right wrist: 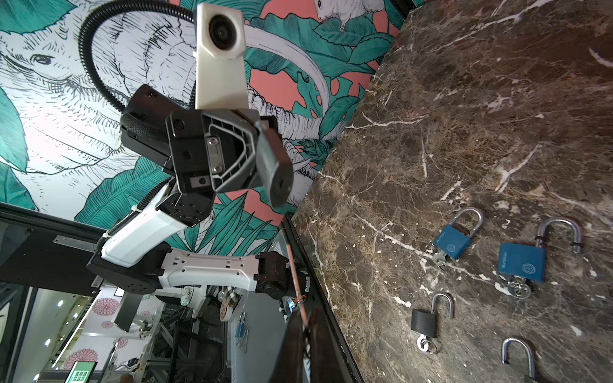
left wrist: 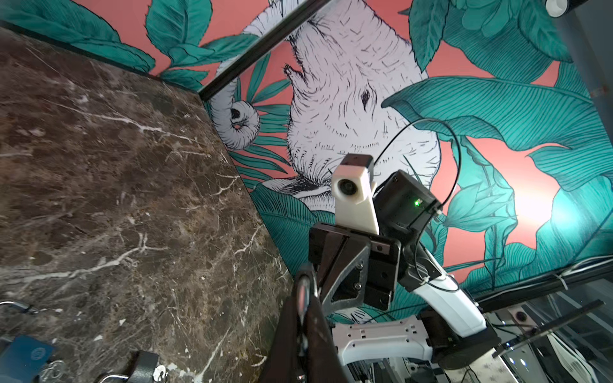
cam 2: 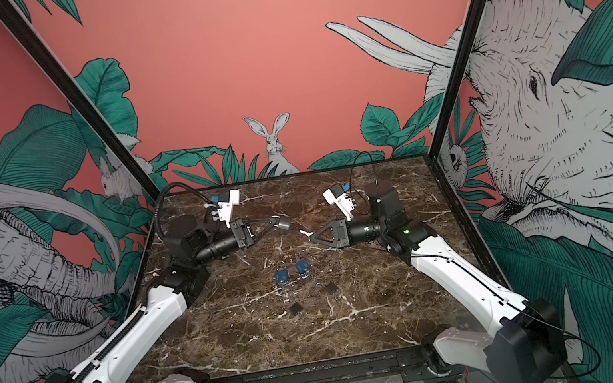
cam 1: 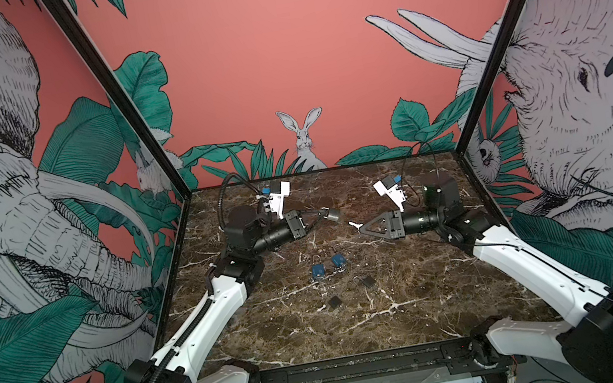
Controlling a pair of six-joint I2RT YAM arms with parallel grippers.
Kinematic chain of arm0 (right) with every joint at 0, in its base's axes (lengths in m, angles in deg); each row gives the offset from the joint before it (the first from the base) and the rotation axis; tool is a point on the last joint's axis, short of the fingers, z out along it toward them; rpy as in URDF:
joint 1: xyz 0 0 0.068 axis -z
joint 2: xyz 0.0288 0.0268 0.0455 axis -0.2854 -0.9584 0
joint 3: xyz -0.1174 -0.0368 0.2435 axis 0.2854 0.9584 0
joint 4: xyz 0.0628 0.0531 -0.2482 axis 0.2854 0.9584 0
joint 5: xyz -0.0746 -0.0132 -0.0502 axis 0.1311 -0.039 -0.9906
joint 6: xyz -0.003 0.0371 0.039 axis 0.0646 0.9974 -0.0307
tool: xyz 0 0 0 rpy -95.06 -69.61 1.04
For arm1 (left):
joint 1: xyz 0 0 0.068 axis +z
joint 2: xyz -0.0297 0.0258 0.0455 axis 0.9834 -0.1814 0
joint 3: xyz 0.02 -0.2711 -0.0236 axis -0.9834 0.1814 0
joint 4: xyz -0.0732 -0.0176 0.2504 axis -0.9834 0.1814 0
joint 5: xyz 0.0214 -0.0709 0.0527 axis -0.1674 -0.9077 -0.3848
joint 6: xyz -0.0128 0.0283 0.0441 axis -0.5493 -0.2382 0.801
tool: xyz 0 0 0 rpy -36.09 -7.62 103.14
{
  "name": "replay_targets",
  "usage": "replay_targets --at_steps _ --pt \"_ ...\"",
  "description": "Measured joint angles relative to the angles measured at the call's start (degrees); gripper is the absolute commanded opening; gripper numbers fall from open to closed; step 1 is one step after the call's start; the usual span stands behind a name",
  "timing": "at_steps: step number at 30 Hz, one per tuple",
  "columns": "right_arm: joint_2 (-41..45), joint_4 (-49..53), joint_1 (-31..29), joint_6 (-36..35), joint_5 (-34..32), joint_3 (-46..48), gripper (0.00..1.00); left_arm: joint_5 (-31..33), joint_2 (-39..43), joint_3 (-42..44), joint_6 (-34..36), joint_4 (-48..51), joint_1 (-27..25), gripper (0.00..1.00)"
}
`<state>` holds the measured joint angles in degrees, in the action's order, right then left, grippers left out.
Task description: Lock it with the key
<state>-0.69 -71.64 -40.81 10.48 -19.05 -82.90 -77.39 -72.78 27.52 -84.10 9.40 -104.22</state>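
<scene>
Left fingers [cam 1: 323, 215]: clenching grey padlock [cam 1: 335, 216] aloft
Right fingers [cam 1: 362, 228]: pinching key [cam 1: 354, 225]
Keyhole [right wrist: 282, 183]: likely needing key squaring up, easing in slowly

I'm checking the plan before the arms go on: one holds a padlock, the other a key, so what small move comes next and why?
Probably ease the right gripper toward the left gripper, steering its key at the keyhole end of the grey padlock held there. Both are raised off the table, facing each other across a gap, and the key is not yet in.
</scene>
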Motion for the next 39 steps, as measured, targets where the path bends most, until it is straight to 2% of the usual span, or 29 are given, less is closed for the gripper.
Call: replay_targets --at_steps 5,9,14,21,25,30,35,39 --pt "0.3 -0.2 1.5 0.4 -0.1 0.9 0.00 -0.5 0.3 0.0 0.2 0.4 0.3 0.00" --pt "1.5 0.0 4.3 0.4 -1.8 2.8 0.00 -1.2 -0.4 -1.3 3.4 5.2 -0.3 0.00" --pt "3.9 0.9 8.9 0.4 -5.8 6.9 0.00 -1.3 -6.2 -5.1 7.7 10.5 -3.8 0.00" --pt "8.7 4.3 18.8 0.3 -9.9 10.9 0.00 -0.8 -21.7 -16.3 14.3 20.0 -11.2 0.00" --pt "11.3 8.0 24.3 -1.3 -13.4 10.9 0.00 -1.1 -32.8 -25.8 15.7 24.3 -14.7 0.00" --pt "12.1 11.3 30.4 -3.0 -14.0 10.9 0.00 -1.1 -46.4 -40.2 19.0 32.1 -19.1 0.00" --pt "12.4 13.3 33.1 -4.5 -15.0 10.9 0.00 -1.2 -58.5 -53.5 20.7 38.6 -22.0 0.00" --pt "13.1 14.3 33.2 -5.3 -16.0 11.0 0.00 -1.4 -65.6 -60.4 20.9 42.4 -22.6 0.00"
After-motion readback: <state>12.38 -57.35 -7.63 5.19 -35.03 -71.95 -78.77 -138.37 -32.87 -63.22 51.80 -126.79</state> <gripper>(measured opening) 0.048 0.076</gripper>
